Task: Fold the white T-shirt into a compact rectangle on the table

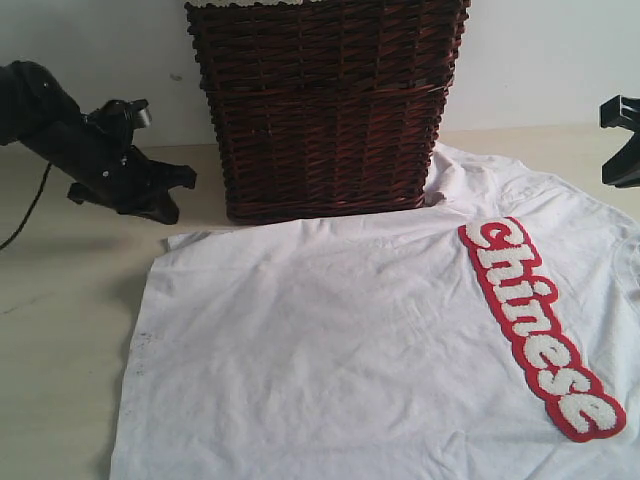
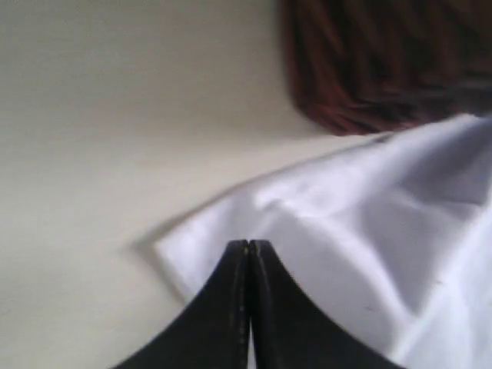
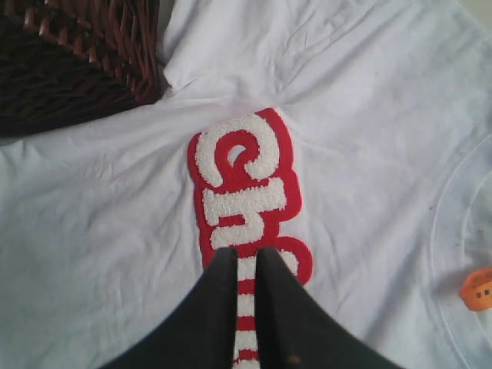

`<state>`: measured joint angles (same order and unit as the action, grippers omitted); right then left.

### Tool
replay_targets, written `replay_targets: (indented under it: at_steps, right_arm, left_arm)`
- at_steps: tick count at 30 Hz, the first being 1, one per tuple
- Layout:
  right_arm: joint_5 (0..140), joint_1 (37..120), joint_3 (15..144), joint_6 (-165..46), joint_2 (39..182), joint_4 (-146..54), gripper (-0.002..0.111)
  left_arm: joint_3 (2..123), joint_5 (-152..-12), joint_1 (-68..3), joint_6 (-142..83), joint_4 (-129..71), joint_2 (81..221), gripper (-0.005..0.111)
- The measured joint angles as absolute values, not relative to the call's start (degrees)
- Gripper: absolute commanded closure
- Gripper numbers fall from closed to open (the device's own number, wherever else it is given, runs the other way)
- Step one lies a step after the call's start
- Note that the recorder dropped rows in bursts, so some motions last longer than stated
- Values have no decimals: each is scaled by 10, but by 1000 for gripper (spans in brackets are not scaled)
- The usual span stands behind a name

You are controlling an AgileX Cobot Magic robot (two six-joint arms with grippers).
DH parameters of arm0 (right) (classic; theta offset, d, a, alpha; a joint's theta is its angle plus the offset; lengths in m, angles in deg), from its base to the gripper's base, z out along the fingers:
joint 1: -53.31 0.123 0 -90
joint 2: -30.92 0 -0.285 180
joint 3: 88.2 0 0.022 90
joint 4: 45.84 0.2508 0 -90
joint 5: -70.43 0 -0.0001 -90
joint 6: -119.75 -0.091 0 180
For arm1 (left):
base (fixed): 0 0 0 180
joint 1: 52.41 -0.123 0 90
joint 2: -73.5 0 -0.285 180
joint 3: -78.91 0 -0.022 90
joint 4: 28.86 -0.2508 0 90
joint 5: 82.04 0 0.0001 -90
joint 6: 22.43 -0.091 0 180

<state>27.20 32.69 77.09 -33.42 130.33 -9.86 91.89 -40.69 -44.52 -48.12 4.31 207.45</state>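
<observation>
The white T-shirt [image 1: 350,330] lies spread flat on the table [image 1: 60,330], with its red-outlined fuzzy lettering [image 1: 540,330] running down its right side. My left gripper [image 1: 175,195] hangs left of the basket, just above the shirt's far left corner [image 2: 192,246]. In the left wrist view its jaws [image 2: 250,244] are pressed together with nothing between them. My right gripper [image 3: 246,252] hovers over the lettering [image 3: 242,184], its jaws a narrow gap apart and empty. The orange collar loop [image 3: 478,290] shows beside it. In the exterior view only a black part of the right arm [image 1: 622,140] shows.
A dark wicker basket [image 1: 325,110] stands at the back middle, touching the shirt's far edge. Bare table [image 2: 115,115] stretches to the left of the shirt. A black cable [image 1: 25,215] trails from the left arm.
</observation>
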Motion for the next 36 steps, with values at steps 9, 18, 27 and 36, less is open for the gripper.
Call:
replay_targets:
  at_steps: [9,18,27,36]
  right_arm:
    - [265,327,771,-334,1303,-97,97]
    - [265,327,771,-329,1303,-94,97]
    - [263,327,771,-325,1303,-88,97]
    - [263,327,771,-324,1303,-85,97]
  left_arm:
    - [921,-351,-418,-502,25,2119,107]
    - [930,-397,-414,-328,-158,2117,107]
    - [930,-453,-414,-293,-174,2121,107]
    - [912,-412,-414,-312,-160,2101,107]
